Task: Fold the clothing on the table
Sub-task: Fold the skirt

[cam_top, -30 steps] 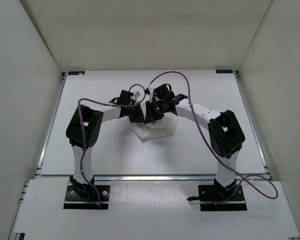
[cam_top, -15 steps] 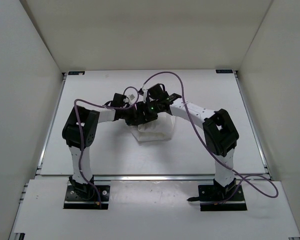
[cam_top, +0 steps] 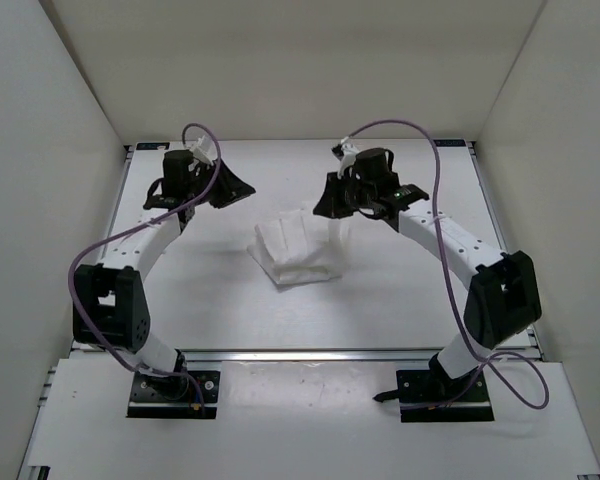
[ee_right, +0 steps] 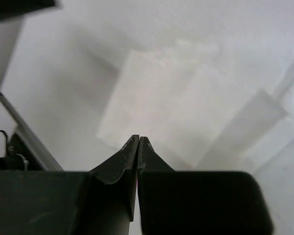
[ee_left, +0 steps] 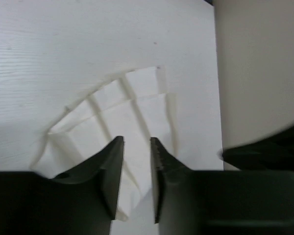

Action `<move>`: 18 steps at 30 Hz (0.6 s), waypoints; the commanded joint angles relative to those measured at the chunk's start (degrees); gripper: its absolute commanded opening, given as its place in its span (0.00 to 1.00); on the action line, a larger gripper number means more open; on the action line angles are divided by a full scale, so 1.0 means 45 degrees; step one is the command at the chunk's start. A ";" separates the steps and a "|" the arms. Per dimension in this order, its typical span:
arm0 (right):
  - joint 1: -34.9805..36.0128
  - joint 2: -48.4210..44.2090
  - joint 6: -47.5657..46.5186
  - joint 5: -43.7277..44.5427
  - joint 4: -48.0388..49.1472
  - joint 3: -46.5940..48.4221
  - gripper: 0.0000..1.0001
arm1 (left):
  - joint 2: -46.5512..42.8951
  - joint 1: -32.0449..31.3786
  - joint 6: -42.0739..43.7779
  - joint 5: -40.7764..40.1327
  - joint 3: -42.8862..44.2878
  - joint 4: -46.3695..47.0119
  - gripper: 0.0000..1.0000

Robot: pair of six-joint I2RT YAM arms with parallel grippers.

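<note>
Drawn apart from the earlier huddle over the clothing (cam_top: 300, 250): left hand (cam_top: 232, 187) now a little left of centre, right hand (cam_top: 327, 206) just right of centre. One clothing, folded into a bundle, lying bare mid table (cam_top: 400, 290) between both. Two hands: left narrowly parted, empty; right pinched closed, empty.
</note>
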 commanded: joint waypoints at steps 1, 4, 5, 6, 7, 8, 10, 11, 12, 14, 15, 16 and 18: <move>-0.0231 0.0900 0.0136 0.0121 0.0179 -0.1965 0.00 | -0.0550 -0.1377 -0.0139 -0.0141 -0.0042 0.0196 0.34; -0.0367 0.1310 0.0293 -0.0365 0.1174 -0.3294 0.00 | -0.0921 -0.2568 -0.0588 -0.0375 -0.1561 0.0978 0.04; -0.0349 0.1446 0.0293 -0.0406 0.1429 -0.3549 0.00 | -0.0980 -0.2805 -0.0744 -0.0454 -0.1780 0.1057 0.00; -0.0310 0.1660 0.0351 -0.0445 0.1509 -0.3668 0.00 | -0.1058 -0.3252 -0.0746 -0.0648 -0.2227 0.1038 0.00; -0.0309 0.1721 0.0293 -0.0523 0.1567 -0.3940 0.00 | -0.1097 -0.3605 -0.0727 -0.0862 -0.2676 0.0864 0.00; -0.0425 0.1799 0.0312 -0.0582 0.1626 -0.4059 0.00 | -0.1117 -0.3763 -0.0804 -0.1000 -0.2893 0.0669 0.00; -0.0523 0.1858 0.0467 -0.0834 0.2016 -0.4508 0.00 | -0.1332 -0.4289 -0.0805 -0.1273 -0.4022 0.0628 0.00; -0.0563 0.1723 0.0488 -0.0894 0.2404 -0.4799 0.00 | -0.1429 -0.4350 -0.0920 -0.1507 -0.4241 0.0821 0.00; -0.0641 0.1741 0.0527 -0.1011 0.2562 -0.4937 0.00 | -0.1430 -0.4563 -0.0864 -0.1722 -0.4688 0.0901 0.00; -0.0738 0.1643 0.0644 -0.1265 0.2934 -0.5251 0.00 | -0.1294 -0.4838 -0.0921 -0.2093 -0.5198 0.0805 0.00; -0.0816 0.1546 0.0644 -0.1343 0.2916 -0.5251 0.00 | -0.1003 -0.5013 -0.0786 -0.2250 -0.5393 0.0862 0.00; -0.0875 0.1507 0.0702 -0.1286 0.2993 -0.5213 0.00 | -0.0671 -0.5130 -0.0746 -0.2406 -0.5492 0.0824 0.00; -0.1031 0.1331 0.0547 -0.1402 0.2761 -0.4747 0.00 | -0.0144 -0.5151 -0.0532 -0.2543 -0.5396 0.0590 0.00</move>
